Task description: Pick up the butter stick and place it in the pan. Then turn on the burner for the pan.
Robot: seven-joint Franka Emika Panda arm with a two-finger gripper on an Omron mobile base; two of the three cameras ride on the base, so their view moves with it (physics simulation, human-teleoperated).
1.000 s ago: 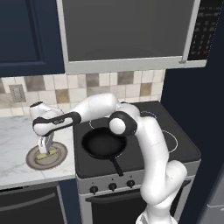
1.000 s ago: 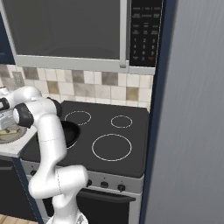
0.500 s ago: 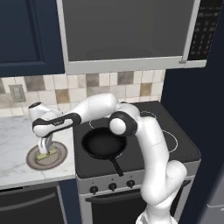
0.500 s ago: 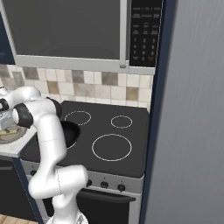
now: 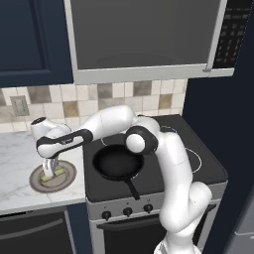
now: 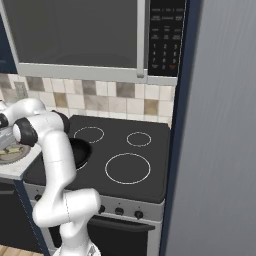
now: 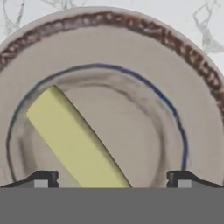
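The butter stick (image 7: 76,140) lies slantwise on a round grey-brown plate (image 7: 131,57) with a speckled rim, which sits on the marble counter (image 5: 15,149) left of the stove (image 5: 193,158). The gripper (image 7: 111,179) hangs low over the plate, fingers spread wide on either side of the stick's near end, not touching it. The black pan (image 5: 118,162) rests on the stove's front left burner, handle pointing forward.

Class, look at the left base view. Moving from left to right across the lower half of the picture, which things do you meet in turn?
Marble counter → grey-brown plate bearing the butter stick, with the gripper down over it → black pan on the stove → bare ringed burner at the right.
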